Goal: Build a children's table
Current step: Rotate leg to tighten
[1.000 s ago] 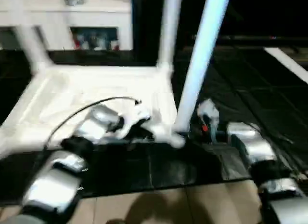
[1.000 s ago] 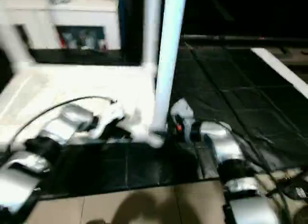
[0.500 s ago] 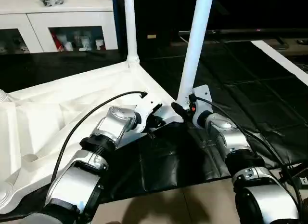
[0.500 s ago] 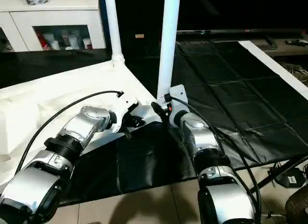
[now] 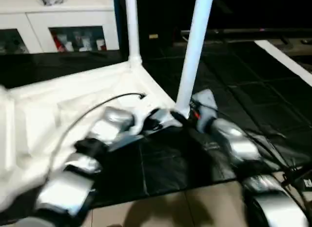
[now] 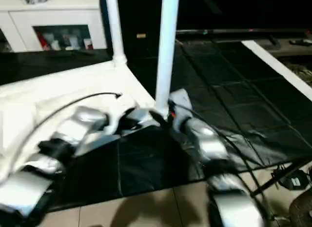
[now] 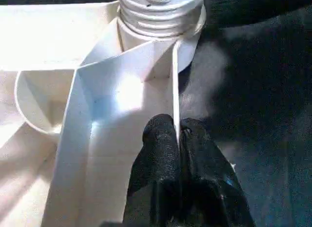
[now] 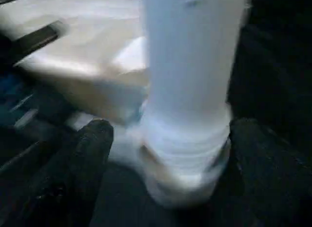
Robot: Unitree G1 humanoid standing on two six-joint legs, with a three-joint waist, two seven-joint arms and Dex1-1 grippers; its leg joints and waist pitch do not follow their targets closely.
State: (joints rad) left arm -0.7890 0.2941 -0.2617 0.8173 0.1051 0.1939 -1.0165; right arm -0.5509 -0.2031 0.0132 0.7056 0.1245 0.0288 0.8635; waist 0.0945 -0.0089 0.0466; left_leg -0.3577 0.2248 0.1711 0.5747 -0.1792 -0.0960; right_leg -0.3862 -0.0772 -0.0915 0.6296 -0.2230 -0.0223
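Observation:
The children's table (image 5: 73,100) lies upside down on a black mat, its ribbed underside facing up. Two white legs stand upright on it, one at the far corner (image 5: 131,27) and one at the near corner (image 5: 192,51). My left gripper (image 7: 176,134) is shut on the thin frame wall (image 7: 173,90) just beside the near leg's threaded base (image 7: 161,12). My right gripper (image 8: 170,134) is open, with one black finger (image 8: 92,139) on each side of that leg's base (image 8: 187,154). In the head view both grippers meet at this corner (image 5: 175,117).
A white glass-door cabinet (image 5: 73,31) stands at the back left. The black mat (image 5: 253,90) spreads to the right, with a white strip (image 5: 287,61) along its far right edge. Tan floor tiles (image 5: 170,207) lie in front, and cables (image 6: 292,178) at the lower right.
The head camera has shaken and shifted. Both grippers stay at the table's near corner, the left on the frame wall and the right at the leg's base.

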